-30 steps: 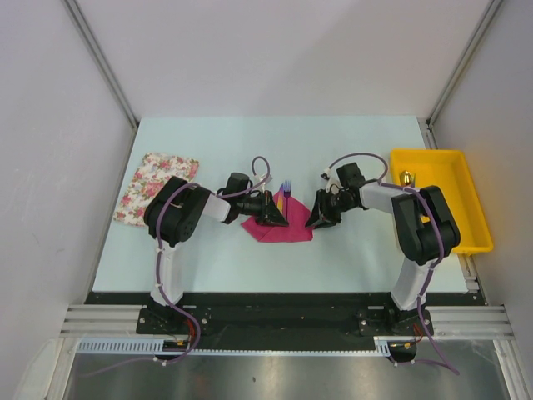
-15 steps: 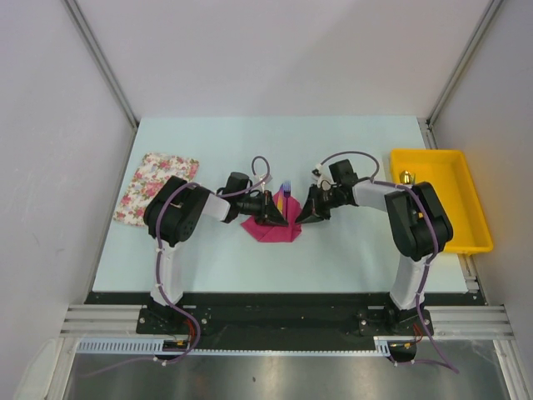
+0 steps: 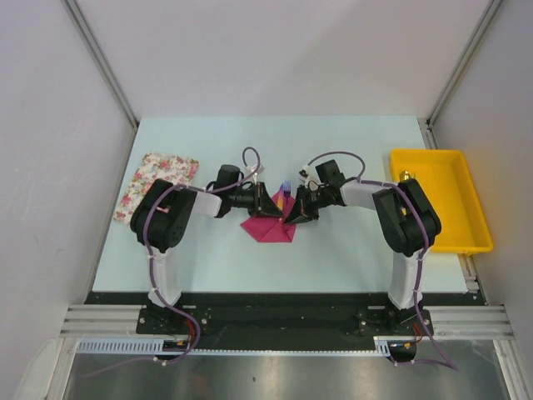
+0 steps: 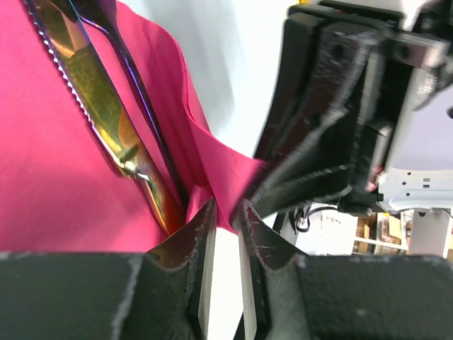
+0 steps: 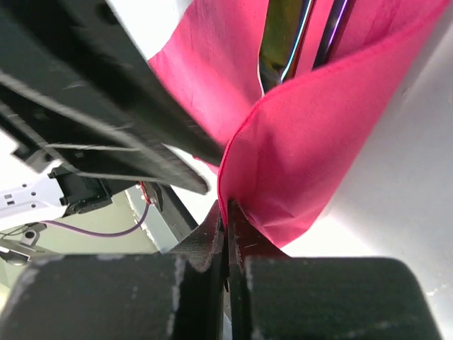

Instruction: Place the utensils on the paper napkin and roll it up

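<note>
Napkin: paper napkin (image 3: 271,225) is seen mid-table, between both arms; right edge is lifted and folded over toward the left.
Utensils: utensils (image 4: 106,120) are laid on the napkin, side by side, running near-to-far; purple fork (image 3: 286,187) tines are seen past the napkin's far edge.
L pincer: left gripper (image 4: 225,212) is set at the napkin's far-left side; fingers are drawn nearly together w/ nothing nipped between the tips.
R pincer: right gripper (image 5: 226,209) is clamped tight on the raised napkin edge, just beside the L pincer.
Other: floral cloth (image 3: 156,187) at far left, yellow tray (image 3: 466,237) at right, both well apart from the napkin.
</note>
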`<action>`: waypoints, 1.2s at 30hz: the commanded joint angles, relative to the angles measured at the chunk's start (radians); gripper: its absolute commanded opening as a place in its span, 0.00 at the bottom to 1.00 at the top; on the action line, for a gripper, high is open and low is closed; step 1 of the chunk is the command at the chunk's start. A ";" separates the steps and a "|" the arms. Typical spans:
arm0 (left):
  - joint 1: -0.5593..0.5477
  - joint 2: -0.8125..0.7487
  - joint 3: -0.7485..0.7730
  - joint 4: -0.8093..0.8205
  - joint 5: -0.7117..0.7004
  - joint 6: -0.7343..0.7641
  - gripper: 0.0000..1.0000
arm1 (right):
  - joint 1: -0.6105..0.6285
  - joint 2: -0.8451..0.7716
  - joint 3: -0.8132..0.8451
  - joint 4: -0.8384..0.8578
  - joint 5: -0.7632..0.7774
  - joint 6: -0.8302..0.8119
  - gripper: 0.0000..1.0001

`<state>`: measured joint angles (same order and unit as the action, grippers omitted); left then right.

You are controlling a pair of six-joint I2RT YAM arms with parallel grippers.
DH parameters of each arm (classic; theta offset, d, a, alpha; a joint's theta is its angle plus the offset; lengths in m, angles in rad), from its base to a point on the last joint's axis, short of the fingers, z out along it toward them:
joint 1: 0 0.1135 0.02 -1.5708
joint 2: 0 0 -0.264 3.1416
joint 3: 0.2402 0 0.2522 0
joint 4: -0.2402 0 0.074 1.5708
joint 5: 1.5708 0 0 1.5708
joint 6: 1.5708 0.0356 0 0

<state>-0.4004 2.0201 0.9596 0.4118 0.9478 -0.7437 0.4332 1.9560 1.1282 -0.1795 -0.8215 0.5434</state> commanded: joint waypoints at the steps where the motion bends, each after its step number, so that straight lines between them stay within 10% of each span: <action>1: 0.029 -0.089 -0.024 -0.080 0.025 0.069 0.24 | 0.015 0.023 0.045 0.038 0.013 0.018 0.00; 36: 0.110 -0.155 -0.087 -0.252 -0.020 0.208 0.26 | 0.087 0.121 0.117 0.072 0.055 0.035 0.00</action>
<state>-0.3088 1.9297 0.8837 0.1455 0.9199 -0.5495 0.5102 2.0602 1.2076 -0.1356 -0.7723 0.5766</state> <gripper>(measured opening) 0.262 0.011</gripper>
